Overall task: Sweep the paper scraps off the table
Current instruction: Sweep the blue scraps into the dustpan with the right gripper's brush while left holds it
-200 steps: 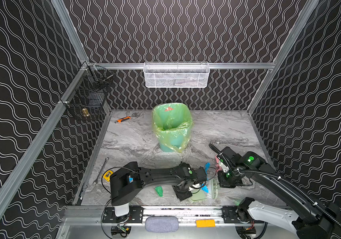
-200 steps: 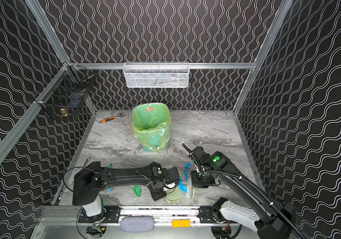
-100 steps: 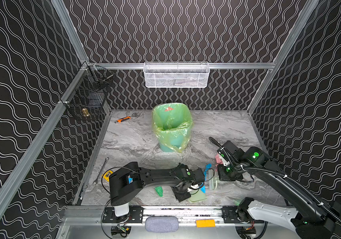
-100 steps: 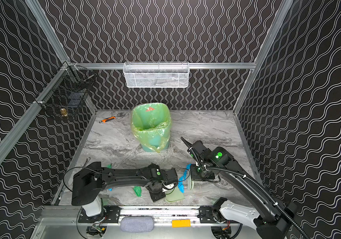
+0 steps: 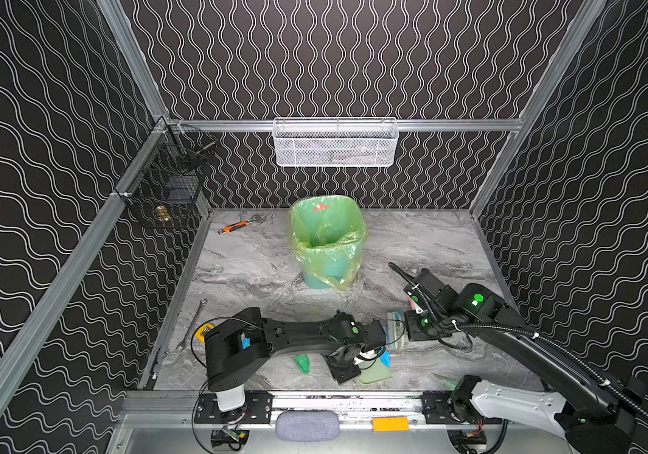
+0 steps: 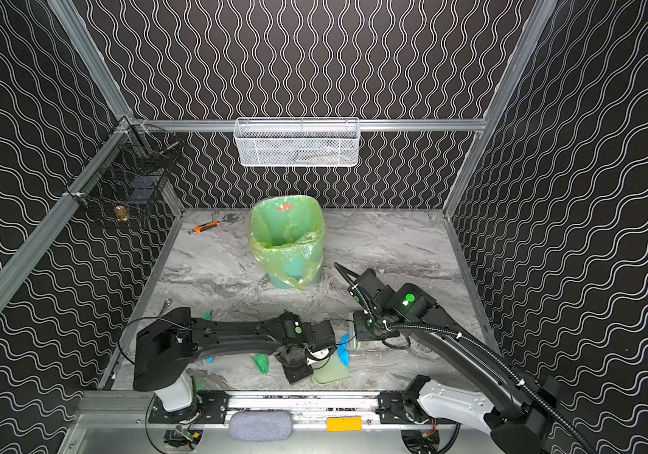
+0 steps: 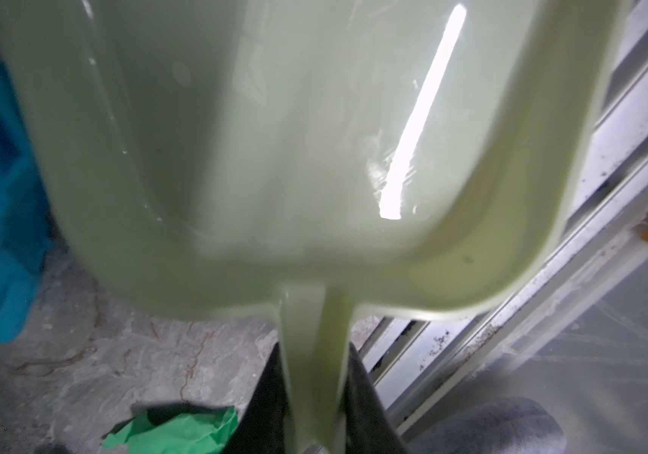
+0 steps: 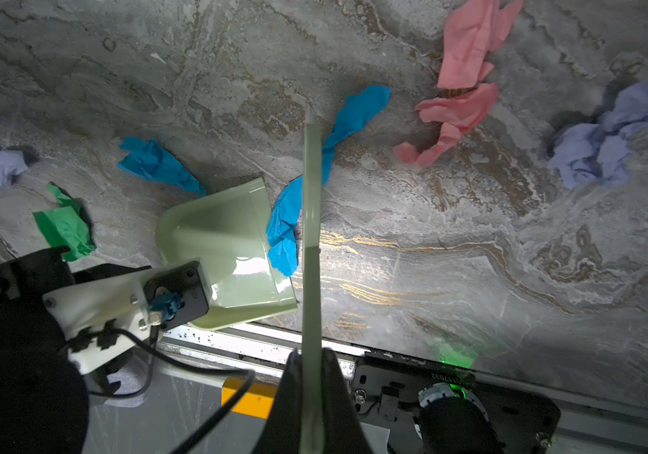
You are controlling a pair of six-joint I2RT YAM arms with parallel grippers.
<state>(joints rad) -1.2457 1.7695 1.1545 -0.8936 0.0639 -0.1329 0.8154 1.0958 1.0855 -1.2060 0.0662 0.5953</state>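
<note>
My left gripper (image 7: pixel 314 361) is shut on the handle of a pale green dustpan (image 7: pixel 275 157), which rests low on the table (image 5: pixel 432 243) near the front rail in both top views. My right gripper (image 8: pixel 311 357) is shut on a pale green brush (image 8: pixel 310 220), seen edge-on just off the dustpan's (image 8: pixel 232 243) mouth. One blue paper scrap (image 8: pixel 283 228) lies between brush and pan. Other scraps lie around: blue (image 8: pixel 157 163), pink (image 8: pixel 456 110), lilac (image 8: pixel 605 137) and green (image 8: pixel 65 228). A green scrap (image 5: pixel 301 362) lies under the left arm.
A green-lined bin (image 5: pixel 326 239) stands mid-table behind both arms. An orange-handled wrench (image 5: pixel 235 227) lies at the back left. A yellow tape measure (image 5: pixel 201 332) and a steel spanner (image 5: pixel 192 326) lie by the left rail. Wire baskets (image 5: pixel 334 143) hang on the walls.
My right gripper has drawn the brush back from the front edge, a little toward the bin and to the left. The left arm and dustpan have stayed put.
</note>
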